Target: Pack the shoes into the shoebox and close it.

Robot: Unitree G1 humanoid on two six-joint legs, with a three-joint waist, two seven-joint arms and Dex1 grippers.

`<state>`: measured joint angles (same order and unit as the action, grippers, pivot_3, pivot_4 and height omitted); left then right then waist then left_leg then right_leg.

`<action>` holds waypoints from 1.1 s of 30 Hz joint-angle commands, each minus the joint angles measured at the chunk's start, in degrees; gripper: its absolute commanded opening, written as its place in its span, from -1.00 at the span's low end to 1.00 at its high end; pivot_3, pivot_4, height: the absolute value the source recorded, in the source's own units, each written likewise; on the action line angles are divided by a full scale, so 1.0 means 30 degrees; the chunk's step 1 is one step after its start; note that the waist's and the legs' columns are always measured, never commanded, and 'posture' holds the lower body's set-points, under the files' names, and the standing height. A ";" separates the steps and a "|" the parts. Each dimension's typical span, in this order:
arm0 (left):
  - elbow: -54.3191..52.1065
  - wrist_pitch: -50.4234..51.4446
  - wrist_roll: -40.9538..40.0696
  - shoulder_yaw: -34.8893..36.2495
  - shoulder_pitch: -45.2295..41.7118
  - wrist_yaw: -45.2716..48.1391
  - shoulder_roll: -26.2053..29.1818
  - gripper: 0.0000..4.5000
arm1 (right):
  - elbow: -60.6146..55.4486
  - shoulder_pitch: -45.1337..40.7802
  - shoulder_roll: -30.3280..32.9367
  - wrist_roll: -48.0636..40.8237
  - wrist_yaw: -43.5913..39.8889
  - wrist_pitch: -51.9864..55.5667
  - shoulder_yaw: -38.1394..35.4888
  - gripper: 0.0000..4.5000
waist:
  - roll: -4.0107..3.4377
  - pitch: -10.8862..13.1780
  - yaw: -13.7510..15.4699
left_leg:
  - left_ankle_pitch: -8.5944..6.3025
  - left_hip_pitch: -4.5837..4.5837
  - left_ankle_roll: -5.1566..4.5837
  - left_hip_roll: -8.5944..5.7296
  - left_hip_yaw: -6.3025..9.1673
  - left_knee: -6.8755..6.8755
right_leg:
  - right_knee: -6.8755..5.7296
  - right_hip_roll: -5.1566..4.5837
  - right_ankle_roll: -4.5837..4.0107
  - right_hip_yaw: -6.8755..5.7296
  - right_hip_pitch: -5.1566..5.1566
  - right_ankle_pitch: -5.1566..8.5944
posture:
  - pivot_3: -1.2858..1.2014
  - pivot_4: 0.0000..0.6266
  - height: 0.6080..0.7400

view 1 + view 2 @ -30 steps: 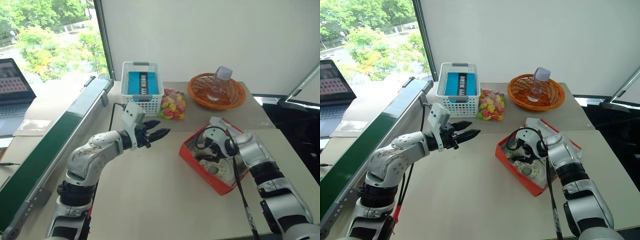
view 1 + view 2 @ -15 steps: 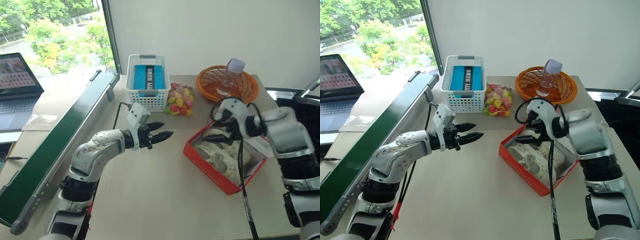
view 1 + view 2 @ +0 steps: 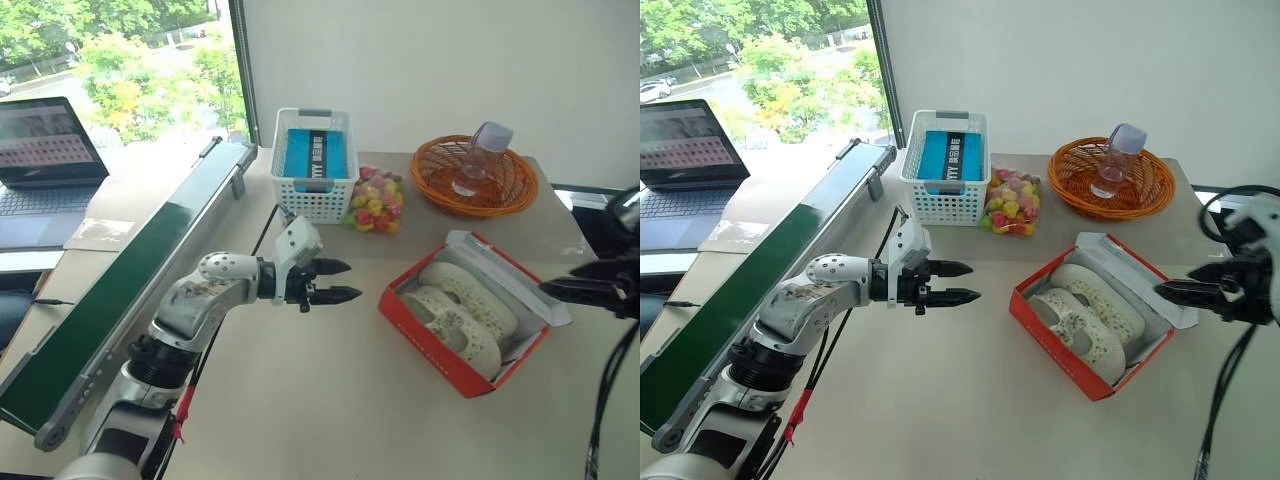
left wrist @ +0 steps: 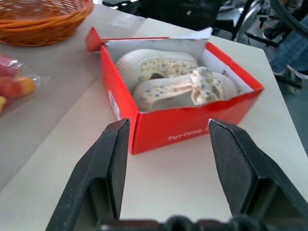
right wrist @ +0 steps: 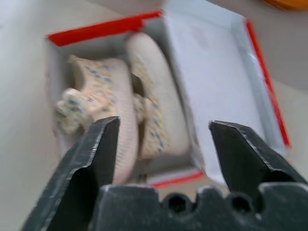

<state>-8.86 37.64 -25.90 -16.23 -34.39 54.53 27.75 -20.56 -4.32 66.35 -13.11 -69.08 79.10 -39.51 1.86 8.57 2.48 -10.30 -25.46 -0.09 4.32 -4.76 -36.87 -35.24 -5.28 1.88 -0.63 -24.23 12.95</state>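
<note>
the right gripper (image 3: pixel 1175 291) hung just beyond the shoebox's (image 3: pixel 1060 345) open lid (image 3: pixel 1145 280), off the box's outer side, its two black fingers parted with nothing between them. the left gripper (image 3: pixel 958 282) hovered over bare table (image 3: pixel 940 400) on the opposite side of the shoebox, a clear gap away, pointing toward the box's red wall, its fingers spread and empty too. both shoes (image 3: pixel 1085 310) lay side by side inside the shoebox, turned on their edges, so the packing looked done and only the closing remained. the lid lay folded back flat off the far long edge, white inside facing up. the likely trouble was in that closing: the light cardboard box sat loose on the table, so a push on the lid from the right gripper could slide or turn the whole box rather than swing the hinge, unless the left gripper steadied the near wall. the shoes also seemed to sit close to rim height, and a heel or strap poking up could have kept the lid from seating. the candy bag (image 3: pixel 1008 200), white mesh basket (image 3: pixel 945 175) and orange wicker basket (image 3: pixel 1110 185) stood behind the shoebox, well apart from it, and seemed out of the way.
</note>
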 commanded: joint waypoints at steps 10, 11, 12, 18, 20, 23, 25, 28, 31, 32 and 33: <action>-0.0484 -0.0938 0.0890 -0.0289 -0.0776 0.1558 0.0283 0.23 | 0.1866 0.6560 -0.5852 0.0200 0.3666 -0.5017 -0.3100 -0.95 | -0.0031 0.0006 -0.0586 | 0.0037 0.0056 -0.0047 -0.0087 0.0018 -0.0070 | -0.0040 -0.0005 0.0086 0.0149 0.0024 0.0053 | 0.03 -0.52 1.00; -0.0720 -0.0826 0.0866 -0.0185 -0.0721 0.1535 0.0390 0.23 | 0.2419 0.6569 -0.6099 0.0305 0.4035 -0.5816 -0.2514 -0.95 | -0.0004 0.0020 -0.0647 | 0.0040 0.0088 -0.0051 -0.0121 0.0035 -0.0070 | -0.0062 0.0002 0.0090 0.0196 0.0029 0.0050 | 0.03 -0.52 1.00; -0.1116 -0.0616 0.0780 -0.0021 -0.0632 0.1457 0.0554 0.23 | 0.3154 0.6239 -0.6540 0.0360 0.4553 -0.6730 -0.1911 -0.95 | 0.0017 0.0030 -0.0713 | 0.0042 0.0104 -0.0053 -0.0131 0.0063 -0.0071 | -0.0071 0.0013 0.0084 0.0209 0.0034 0.0045 | 0.03 -0.52 1.00; -0.3400 0.1016 -0.0020 0.0939 -0.0238 0.0793 0.1453 0.23 | 0.7059 0.4588 -0.7808 0.0543 0.6450 -1.1879 0.0775 -0.95 | -0.0015 0.0033 -0.0877 | 0.0054 0.0139 -0.0057 -0.0187 0.0066 -0.0066 | -0.0148 0.0032 0.0084 0.0328 -0.0007 0.0036 | 0.03 -0.52 1.00; -0.4056 0.1618 -0.0320 0.1280 -0.0141 0.0490 0.1693 0.23 | 0.8537 0.3963 -0.7950 0.0675 0.6962 -1.3498 0.1468 -0.95 | -0.0013 0.0033 -0.0889 | 0.0055 0.0142 -0.0059 -0.0191 0.0057 -0.0065 | -0.0161 0.0037 0.0094 0.0349 -0.0012 0.0040 | 0.03 -0.52 1.00; -0.4840 0.2524 -0.0652 0.1736 0.0017 0.0026 0.2029 0.23 | 1.1451 0.2800 -0.7920 0.1068 0.7544 -1.6055 0.2675 -0.95 | -0.0009 0.0036 -0.0904 | 0.0058 0.0158 -0.0063 -0.0201 0.0038 -0.0071 | -0.0170 0.0049 0.0103 0.0391 -0.0004 0.0039 | 0.03 -0.52 1.00; -0.5167 0.2918 -0.0874 0.1923 0.0092 -0.0146 0.2280 0.23 | 1.2842 0.2140 -0.7840 0.1060 0.7729 -1.7181 0.3065 -0.95 | -0.0011 0.0034 -0.0901 | 0.0059 0.0182 -0.0066 -0.0204 0.0028 -0.0073 | -0.0176 0.0058 0.0103 0.0417 0.0011 0.0039 | 0.03 -0.52 1.00; -0.5611 0.3519 -0.1132 0.2259 0.0191 -0.0414 0.2659 0.23 | 1.5629 0.0596 -0.7673 0.1357 0.8298 -1.9496 0.3843 -0.95 | -0.0008 0.0036 -0.0962 | 0.0060 0.0202 -0.0067 -0.0206 0.0014 -0.0071 | -0.0190 0.0060 0.0105 0.0438 0.0016 0.0041 | 0.03 -0.52 1.00; -0.5891 0.3895 -0.1391 0.2451 0.0192 -0.0660 0.2873 0.23 | 1.7393 -0.0536 -0.7669 0.1227 0.8713 -2.0994 0.4141 -0.95 | -0.0008 0.0037 -0.1064 | 0.0061 0.0212 -0.0068 -0.0209 0.0004 -0.0069 | -0.0190 0.0061 0.0108 0.0456 0.0021 0.0040 | 0.03 -0.52 1.00; -0.5982 0.4008 -0.1486 0.2494 0.0193 -0.0751 0.2918 0.23 | 1.7834 -0.0796 -0.7684 0.1245 0.8859 -2.1505 0.4250 -0.95 | -0.0006 0.0037 -0.1071 | 0.0061 0.0218 -0.0068 -0.0208 0.0002 -0.0064 | -0.0191 0.0063 0.0108 0.0458 0.0022 0.0040 | 0.03 -0.52 1.00; -0.6103 0.4158 -0.1596 0.2562 0.0203 -0.0877 0.2949 0.23 | 1.8324 -0.1104 -0.7762 0.1208 0.9032 -2.2010 0.4330 -0.95 | -0.0007 0.0037 -0.1073 | 0.0061 0.0226 -0.0068 -0.0205 0.0003 -0.0060 | -0.0193 0.0071 0.0109 0.0459 0.0026 0.0039 | 0.03 -0.52 1.00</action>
<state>-24.44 49.29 -29.61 -10.13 -33.30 52.58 35.95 32.75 -6.38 42.22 -9.37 -43.04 16.82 -26.07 1.84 8.68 -0.74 -10.12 -24.78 -0.29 3.70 -4.76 -37.05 -35.82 -5.07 2.22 0.75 -24.15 13.06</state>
